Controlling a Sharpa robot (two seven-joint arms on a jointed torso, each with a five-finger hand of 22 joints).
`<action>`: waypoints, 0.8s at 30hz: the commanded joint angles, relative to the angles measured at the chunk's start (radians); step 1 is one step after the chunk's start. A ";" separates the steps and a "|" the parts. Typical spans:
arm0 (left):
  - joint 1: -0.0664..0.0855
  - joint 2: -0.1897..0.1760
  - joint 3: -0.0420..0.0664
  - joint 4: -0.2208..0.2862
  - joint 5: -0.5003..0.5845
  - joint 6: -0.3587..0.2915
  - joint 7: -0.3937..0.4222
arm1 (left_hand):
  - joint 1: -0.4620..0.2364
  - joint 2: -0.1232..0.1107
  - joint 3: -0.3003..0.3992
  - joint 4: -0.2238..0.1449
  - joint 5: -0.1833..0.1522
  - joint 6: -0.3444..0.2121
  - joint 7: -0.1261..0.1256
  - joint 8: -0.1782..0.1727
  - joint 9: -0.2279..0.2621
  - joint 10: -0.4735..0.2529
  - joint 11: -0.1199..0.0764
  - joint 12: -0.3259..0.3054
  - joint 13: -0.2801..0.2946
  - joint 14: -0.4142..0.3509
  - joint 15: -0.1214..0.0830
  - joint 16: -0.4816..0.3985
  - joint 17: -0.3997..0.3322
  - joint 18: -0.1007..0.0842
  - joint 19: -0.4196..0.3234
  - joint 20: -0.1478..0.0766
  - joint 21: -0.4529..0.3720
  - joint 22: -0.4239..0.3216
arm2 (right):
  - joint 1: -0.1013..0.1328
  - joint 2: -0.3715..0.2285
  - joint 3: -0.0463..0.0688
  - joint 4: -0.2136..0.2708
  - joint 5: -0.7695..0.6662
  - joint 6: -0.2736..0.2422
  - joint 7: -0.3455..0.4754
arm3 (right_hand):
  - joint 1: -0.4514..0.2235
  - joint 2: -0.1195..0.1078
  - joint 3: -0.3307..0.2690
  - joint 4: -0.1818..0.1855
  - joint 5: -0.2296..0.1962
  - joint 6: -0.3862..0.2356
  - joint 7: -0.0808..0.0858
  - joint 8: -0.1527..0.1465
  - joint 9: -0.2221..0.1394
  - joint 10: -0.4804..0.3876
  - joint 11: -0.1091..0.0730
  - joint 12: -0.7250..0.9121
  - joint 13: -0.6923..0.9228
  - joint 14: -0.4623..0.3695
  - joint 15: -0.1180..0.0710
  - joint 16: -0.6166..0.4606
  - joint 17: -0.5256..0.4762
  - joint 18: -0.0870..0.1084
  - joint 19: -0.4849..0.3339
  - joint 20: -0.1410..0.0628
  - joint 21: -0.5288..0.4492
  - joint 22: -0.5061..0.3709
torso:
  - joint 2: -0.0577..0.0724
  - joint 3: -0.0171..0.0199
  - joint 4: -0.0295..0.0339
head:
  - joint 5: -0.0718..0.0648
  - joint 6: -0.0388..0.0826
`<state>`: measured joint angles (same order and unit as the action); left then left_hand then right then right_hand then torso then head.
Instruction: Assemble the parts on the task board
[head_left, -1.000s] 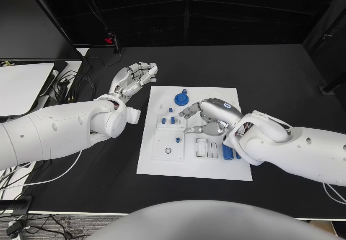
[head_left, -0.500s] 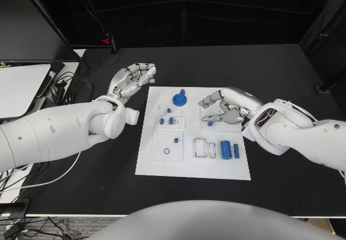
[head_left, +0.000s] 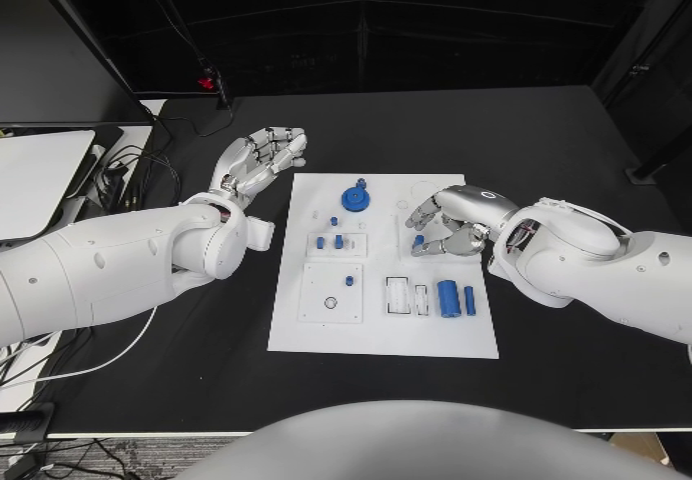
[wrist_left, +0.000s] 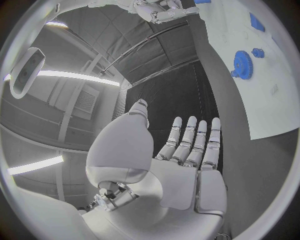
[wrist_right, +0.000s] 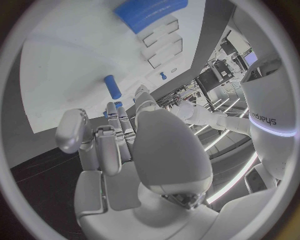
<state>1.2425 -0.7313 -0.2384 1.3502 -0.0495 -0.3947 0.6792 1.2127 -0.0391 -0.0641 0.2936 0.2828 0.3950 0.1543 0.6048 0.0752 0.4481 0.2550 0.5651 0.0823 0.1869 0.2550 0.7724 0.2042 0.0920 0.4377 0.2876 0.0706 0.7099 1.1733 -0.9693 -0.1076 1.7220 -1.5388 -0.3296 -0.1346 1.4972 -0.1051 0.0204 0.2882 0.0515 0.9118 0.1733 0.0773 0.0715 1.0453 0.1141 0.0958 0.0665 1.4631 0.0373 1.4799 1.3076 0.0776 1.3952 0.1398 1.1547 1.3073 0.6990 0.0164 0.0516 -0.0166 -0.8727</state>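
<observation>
The right hand (head_left: 450, 222), fingers loosely curled and empty, hovers at two o'clock of the task board (head_left: 387, 335), seemingly poised to pick a part, while the left hand (head_left: 257, 162) waits wide-fingered at ten o'clock.

On the black desk (head_left: 548, 130), the flat white rectangular task board (head_left: 433, 340) carries a blue toothed gear (head_left: 356, 198) at twelve o'clock; the right hand (head_left: 450, 218) hovers curled at two o'clock.

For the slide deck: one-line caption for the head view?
Right hand hovers over the white task board near a small blue part; left hand waits open beside the board.
</observation>
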 joint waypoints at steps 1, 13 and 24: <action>0.001 -0.001 0.001 0.001 0.001 0.008 0.136 | 0.002 0.011 0.005 0.000 0.006 -0.007 0.138 0.005 -0.001 -0.004 0.000 0.003 -0.001 -0.009 0.002 0.004 -0.001 -0.001 0.007 0.003 0.001 -0.001 | 0.001 0.006 0.000 -0.001 -0.088 0.077 -0.082 | -0.009 -0.001 -0.001 0.003 -0.004 0.007 -0.002 0.005 0.000 0.006 -0.001 0.003 0.000 0.067 -0.007 -0.005 0.072 0.016 -0.004 -0.003 -0.005 0.074 | 0.000 -0.0005 0.0011 | -0.002 0.000; 0.000 -0.004 0.001 0.004 0.001 0.009 0.136 | 0.002 0.012 0.005 0.000 0.007 -0.008 0.138 0.006 -0.002 -0.005 0.000 0.005 -0.001 -0.009 0.002 0.005 -0.002 -0.001 0.006 0.003 0.001 -0.003 | 0.000 0.042 0.000 -0.019 -0.115 0.107 -0.124 | 0.029 0.025 0.036 -0.005 -0.004 0.031 -0.022 0.012 0.001 0.027 -0.010 0.010 -0.001 0.070 -0.015 0.000 0.081 0.016 -0.002 -0.011 -0.005 0.074 | 0.000 -0.0014 0.0013 | -0.007 0.000; 0.000 -0.004 0.001 0.004 0.001 0.008 0.135 | 0.002 0.012 0.005 0.000 0.007 -0.008 0.138 0.006 -0.002 -0.005 0.000 0.005 -0.001 -0.009 0.002 0.005 -0.002 -0.001 0.006 0.003 0.001 -0.003 | -0.001 0.051 0.000 -0.021 -0.123 0.084 -0.123 | 0.068 0.054 0.063 -0.005 -0.004 0.079 -0.032 0.028 0.005 0.087 -0.025 0.024 -0.001 0.075 -0.026 0.011 0.099 0.014 0.003 -0.021 0.002 0.078 | -0.001 -0.0005 0.0008 | -0.004 0.000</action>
<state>1.2415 -0.7356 -0.2384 1.3525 -0.0495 -0.3944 0.6792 1.2166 -0.0352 -0.0642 0.2936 0.2865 0.3950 0.1542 0.6047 0.0745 0.4482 0.2550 0.5651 0.0824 0.1869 0.2550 0.7723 0.2032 0.0920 0.4377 0.2876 0.0706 0.7079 1.1715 -0.9189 -0.1079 1.6998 -1.6419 -0.2422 -0.2452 1.5546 -0.0481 0.0752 0.2831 0.0515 0.9853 0.1404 0.1017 0.0762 1.1244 0.0891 0.1128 0.0664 1.4669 0.0192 1.4851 1.3074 0.0775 1.3956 0.1251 1.1497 1.3073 0.6988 0.0156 0.0525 -0.0203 -0.8727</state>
